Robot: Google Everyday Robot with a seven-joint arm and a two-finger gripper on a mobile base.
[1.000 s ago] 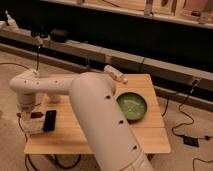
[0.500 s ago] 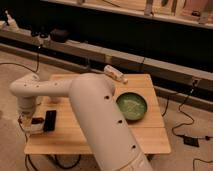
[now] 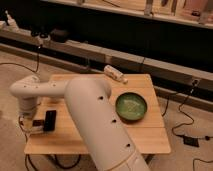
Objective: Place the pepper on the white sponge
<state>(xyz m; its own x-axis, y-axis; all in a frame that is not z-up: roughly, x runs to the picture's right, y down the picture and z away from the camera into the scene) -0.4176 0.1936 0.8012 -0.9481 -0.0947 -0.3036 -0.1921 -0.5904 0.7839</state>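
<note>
Currently in hand: the placing itself, by my judgement; the arm [image 3: 95,117] reaches across the table [image 3: 150,137] to its left near corner, where the task's things lie.
Gripper: the gripper [image 3: 30,123] hangs below the arm's white wrist housing at the table's left edge, low over the surface, just left of the black phone [image 3: 50,120].
Gripper state: cannot tell; its working end is too blurred to read.
Pepper: a small dark reddish patch [image 3: 36,123] right at the gripper, between it and the phone, is most likely the pepper.
Pepper hold: whether it is held or already resting cannot be made out.
White sponge: a pale strip [image 3: 35,130] directly under the gripper, on the near side of the reddish patch, reads as the white sponge; most of it is covered.
Long axis and pointing: not readable; too little of the pepper shows to say which way it tapers or whether it lies along or across the sponge.
Next move calls for: if the pepper is held, a short straight lowering onto the sponge's middle and a gentle release, without nudging the phone; if it already rests there, a clean lift away.
Elsewhere: a green bowl [image 3: 131,106] sits well apart to the right, and a whitish object [image 3: 114,73] lies at the far edge.
</note>
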